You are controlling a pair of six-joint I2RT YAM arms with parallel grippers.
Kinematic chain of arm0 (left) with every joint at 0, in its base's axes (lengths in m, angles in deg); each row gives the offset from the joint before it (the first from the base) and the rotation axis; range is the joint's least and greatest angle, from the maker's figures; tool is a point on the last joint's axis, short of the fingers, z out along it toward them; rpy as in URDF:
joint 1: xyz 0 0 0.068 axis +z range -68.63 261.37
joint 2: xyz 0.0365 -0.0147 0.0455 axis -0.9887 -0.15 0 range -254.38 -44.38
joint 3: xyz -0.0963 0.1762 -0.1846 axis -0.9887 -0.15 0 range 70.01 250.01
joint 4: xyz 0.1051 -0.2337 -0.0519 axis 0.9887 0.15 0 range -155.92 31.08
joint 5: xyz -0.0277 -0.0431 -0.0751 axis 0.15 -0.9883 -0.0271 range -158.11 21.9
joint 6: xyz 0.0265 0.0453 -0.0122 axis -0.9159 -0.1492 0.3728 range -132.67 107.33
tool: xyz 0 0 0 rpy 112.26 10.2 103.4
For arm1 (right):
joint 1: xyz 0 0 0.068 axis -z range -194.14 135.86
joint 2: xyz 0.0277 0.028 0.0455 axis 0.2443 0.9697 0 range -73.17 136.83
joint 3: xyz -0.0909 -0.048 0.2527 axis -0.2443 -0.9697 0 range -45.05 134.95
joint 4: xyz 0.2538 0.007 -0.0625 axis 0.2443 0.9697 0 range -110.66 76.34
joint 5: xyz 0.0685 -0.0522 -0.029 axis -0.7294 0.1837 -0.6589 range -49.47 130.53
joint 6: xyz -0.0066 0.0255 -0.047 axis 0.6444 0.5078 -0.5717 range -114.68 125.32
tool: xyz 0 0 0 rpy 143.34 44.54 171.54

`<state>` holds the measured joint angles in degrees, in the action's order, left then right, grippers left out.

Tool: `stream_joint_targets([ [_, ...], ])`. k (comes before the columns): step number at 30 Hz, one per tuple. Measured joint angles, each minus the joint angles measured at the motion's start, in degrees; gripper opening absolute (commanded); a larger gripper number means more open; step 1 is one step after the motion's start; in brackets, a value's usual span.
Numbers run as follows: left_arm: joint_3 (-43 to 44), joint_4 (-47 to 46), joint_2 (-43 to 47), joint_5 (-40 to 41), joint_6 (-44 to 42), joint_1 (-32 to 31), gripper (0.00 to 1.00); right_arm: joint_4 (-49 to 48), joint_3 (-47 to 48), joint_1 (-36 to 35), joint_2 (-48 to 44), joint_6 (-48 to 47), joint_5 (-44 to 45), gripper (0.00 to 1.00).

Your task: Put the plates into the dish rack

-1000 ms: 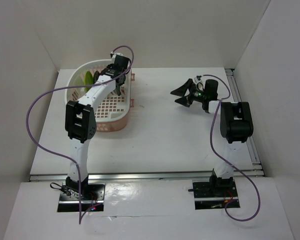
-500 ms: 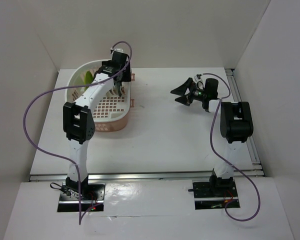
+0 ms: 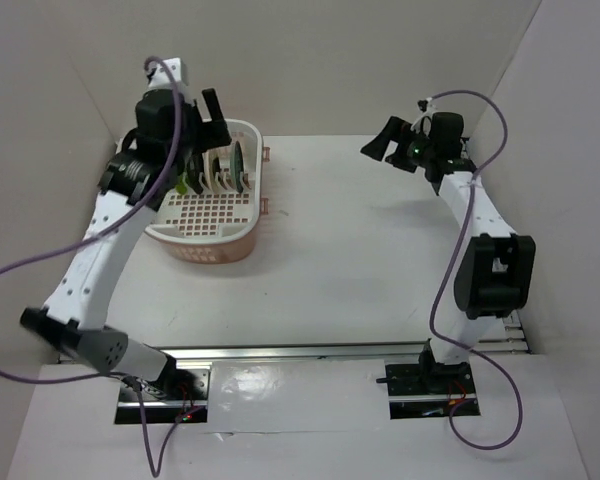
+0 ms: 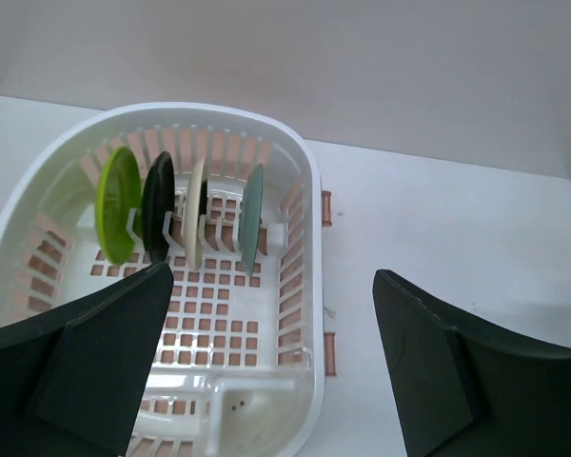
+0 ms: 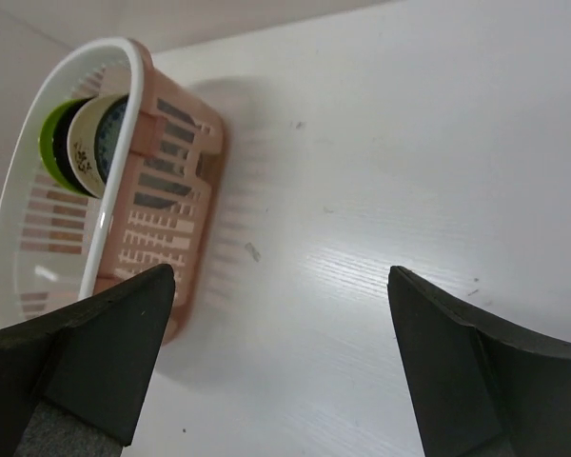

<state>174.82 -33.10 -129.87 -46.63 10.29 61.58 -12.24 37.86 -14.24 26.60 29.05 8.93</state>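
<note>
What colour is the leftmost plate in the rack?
Lime green plate, best in left wrist view.

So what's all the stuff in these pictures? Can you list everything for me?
Dish rack: one, pale pink and white, far left part of the table.
Plates: four, standing on edge in a row inside the rack: lime green plate, black plate, cream plate, blue-green plate.
Table: one, white, under everything.
Cables: two, purple, one trailing off each arm.
Arms: two, white with black joints, bolted at the near edge: left arm, right arm.
Left hand: black, open and empty, above the rack.
Right hand: black, open and empty, above bare table to the right of the rack.
</note>
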Motion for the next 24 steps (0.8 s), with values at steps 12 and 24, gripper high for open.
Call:
stream_joint_targets([
  [12, -25.1, 5.3, 21.9, 2.6, 3.1, -1.9, 1.0, 11.2, -0.1, -5.2, -21.0, -6.1, 13.7, 1.0],
  [24, -31.3, 13.4, 42.8, 5.7, 5.6, -6.1, 1.0, 25.8, -9.9, -16.3, -43.3, -7.0, 32.1, 1.0],
])
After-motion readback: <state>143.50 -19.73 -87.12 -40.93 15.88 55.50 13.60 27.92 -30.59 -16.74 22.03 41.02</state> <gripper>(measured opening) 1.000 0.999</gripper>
